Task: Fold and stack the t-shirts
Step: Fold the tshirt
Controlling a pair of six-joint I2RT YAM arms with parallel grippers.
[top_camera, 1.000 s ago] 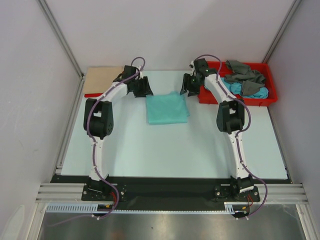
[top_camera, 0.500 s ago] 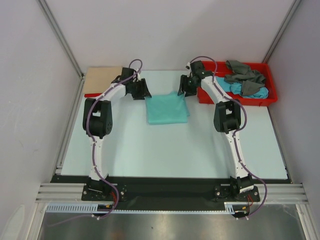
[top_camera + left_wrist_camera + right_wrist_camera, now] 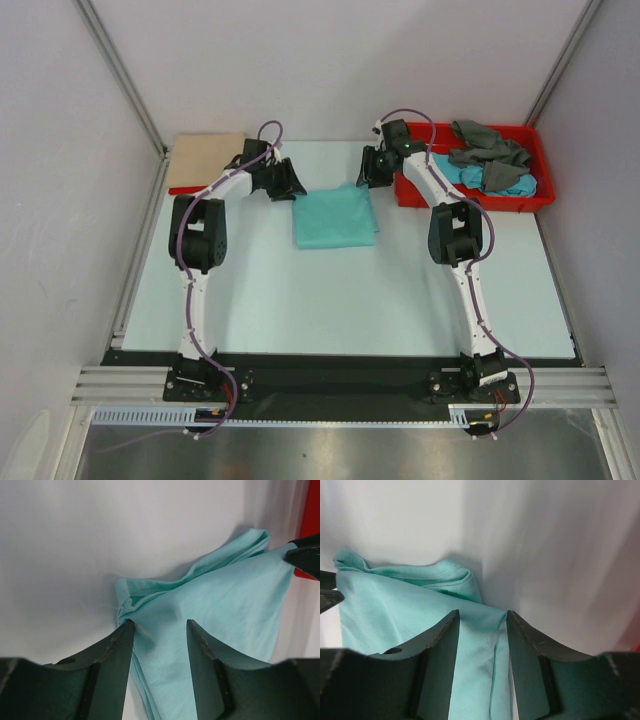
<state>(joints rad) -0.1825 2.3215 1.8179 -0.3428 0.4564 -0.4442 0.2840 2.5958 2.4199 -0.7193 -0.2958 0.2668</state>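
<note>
**Mint shirt on table, a gripper at each far corner**

**Item 1: mint shirt** [image 3: 335, 218]. It is folded to a rough rectangle and lies flat on the table [image 3: 330, 300], near the middle of the far half, between the two arms. In the left wrist view [image 3: 225, 610] its far left corner is bunched and creased. In the right wrist view [image 3: 385, 610] the far right corner shows a rolled fold along the edge.

**Item 2: left gripper** [image 3: 288, 183]. It sits at the shirt's far left corner. Close up [image 3: 160, 625], the jaws stand apart with flat cloth showing in the gap, and they have not pinched it. One finger sits at the very edge of the cloth.

**Item 3: right gripper** [image 3: 366, 172]. It sits at the far right corner, just beside the tray. Close up [image 3: 482, 615], the jaws stand apart over the cloth, which lies ungathered between them.

**Item 4: tray** [image 3: 500, 203]. It is red and stands at the far right of the table. It holds a crumpled grey shirt [image 3: 490, 148] on top of a turquoise shirt [image 3: 515, 185].

**Item 5: beige shirt** [image 3: 205, 160]. It lies flat at the far left corner, well apart from the mint shirt. A thin edge of a red shirt [image 3: 188, 189] shows under its near side.
</note>
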